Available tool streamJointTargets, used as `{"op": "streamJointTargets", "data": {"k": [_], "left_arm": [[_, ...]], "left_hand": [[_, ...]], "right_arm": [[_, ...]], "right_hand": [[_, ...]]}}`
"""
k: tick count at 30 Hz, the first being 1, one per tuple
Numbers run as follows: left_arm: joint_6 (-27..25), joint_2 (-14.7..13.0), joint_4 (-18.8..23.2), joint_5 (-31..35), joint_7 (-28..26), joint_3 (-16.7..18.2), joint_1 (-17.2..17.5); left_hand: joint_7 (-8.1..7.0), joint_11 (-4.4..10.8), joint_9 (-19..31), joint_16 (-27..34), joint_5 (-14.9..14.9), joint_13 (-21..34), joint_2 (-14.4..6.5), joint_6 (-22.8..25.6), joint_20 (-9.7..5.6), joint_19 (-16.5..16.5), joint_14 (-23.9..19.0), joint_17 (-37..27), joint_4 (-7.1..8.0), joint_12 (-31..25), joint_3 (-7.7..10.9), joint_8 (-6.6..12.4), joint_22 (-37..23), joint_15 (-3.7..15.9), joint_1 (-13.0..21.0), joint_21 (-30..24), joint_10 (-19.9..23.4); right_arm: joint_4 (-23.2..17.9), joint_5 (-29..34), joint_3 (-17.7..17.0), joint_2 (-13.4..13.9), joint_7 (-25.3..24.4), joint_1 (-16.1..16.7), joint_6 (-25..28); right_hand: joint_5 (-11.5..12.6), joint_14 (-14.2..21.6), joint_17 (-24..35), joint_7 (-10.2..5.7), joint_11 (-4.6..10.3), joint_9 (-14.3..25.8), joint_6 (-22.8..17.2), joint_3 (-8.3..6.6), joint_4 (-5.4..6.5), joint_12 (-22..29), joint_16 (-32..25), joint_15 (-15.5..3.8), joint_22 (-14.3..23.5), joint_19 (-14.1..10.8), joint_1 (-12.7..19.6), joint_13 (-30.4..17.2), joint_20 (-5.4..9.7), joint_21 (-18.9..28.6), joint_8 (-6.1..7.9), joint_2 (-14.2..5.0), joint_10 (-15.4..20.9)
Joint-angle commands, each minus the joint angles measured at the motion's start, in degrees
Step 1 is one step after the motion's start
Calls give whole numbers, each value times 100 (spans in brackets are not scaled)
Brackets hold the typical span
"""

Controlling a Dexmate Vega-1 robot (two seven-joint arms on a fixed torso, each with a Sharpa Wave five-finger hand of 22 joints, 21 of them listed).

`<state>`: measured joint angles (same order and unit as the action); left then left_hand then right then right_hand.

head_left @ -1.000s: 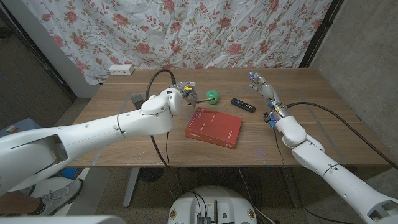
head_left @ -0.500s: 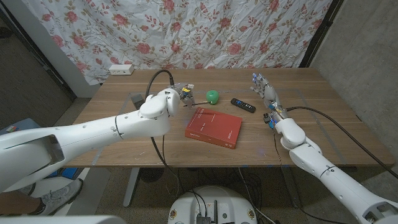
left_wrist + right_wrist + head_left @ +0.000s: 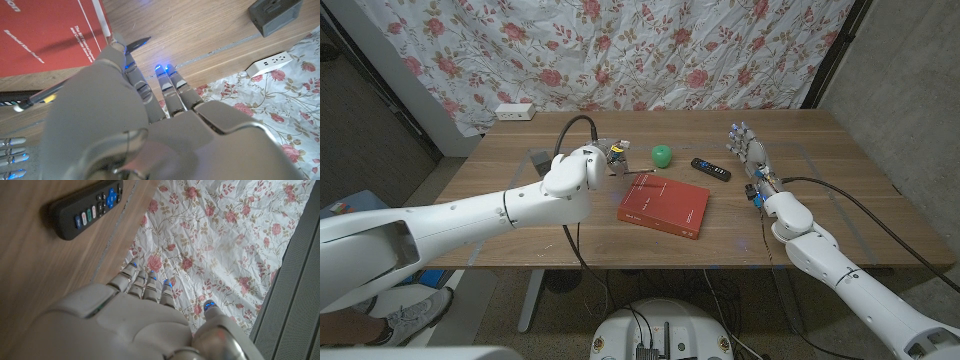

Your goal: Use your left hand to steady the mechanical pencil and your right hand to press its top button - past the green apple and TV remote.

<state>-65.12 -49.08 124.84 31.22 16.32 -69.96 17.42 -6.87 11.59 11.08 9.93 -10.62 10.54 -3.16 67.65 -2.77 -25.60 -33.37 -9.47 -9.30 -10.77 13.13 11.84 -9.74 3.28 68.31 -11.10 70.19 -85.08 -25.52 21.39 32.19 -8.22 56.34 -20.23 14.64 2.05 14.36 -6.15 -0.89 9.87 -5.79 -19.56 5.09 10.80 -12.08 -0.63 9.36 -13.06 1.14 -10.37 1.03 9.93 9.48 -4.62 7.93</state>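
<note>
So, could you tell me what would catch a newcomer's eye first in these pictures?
Probably the red book in the middle of the table, with the green apple and black remote just behind it. Next, the left hand beside the book's far corner, holding the pencil over it. The right hand hangs open past the remote, holding nothing.

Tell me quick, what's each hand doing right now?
Left hand: holding the pencil.
Right hand: open, holding nothing.
</note>
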Motion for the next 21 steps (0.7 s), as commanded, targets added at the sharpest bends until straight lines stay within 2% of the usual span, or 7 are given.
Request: {"op": "streamJointTargets", "data": {"k": [1,12,21], "left_arm": [[212,-56,-57,465,421,117,172],[678,-66,-206,995,845,310,375],[770,170,-393,1518,1091,535,669]], "left_hand": [[-30,140,23,25,-60,31,-42,20,-547,45,37,-16,-3,-24,-28,40,-10,935,11,8,196],[-23,140,22,23,-61,30,-41,13,-564,111,42,-17,-12,-20,-27,38,-8,944,24,27,185],[-36,140,26,18,-62,31,-32,6,-554,126,54,-15,-14,-19,-32,39,-6,941,24,28,177]], "right_arm": [[-82,-341,-92,12,13,109,166],[-54,-346,-112,-24,-114,201,134],[-107,-308,-108,9,-174,261,166]], "right_hand": [[42,41,1,-8,34,4,26,10,50,-27,2,14,8,44,-59,-7,20,-12,40,-28,-33],[51,76,-11,-23,-18,4,-28,43,95,-13,-11,77,8,-33,-79,-6,43,43,81,-16,-26],[57,97,-20,-55,-21,3,-107,69,127,3,-17,96,7,-68,-86,-7,37,61,112,-5,5]]}}
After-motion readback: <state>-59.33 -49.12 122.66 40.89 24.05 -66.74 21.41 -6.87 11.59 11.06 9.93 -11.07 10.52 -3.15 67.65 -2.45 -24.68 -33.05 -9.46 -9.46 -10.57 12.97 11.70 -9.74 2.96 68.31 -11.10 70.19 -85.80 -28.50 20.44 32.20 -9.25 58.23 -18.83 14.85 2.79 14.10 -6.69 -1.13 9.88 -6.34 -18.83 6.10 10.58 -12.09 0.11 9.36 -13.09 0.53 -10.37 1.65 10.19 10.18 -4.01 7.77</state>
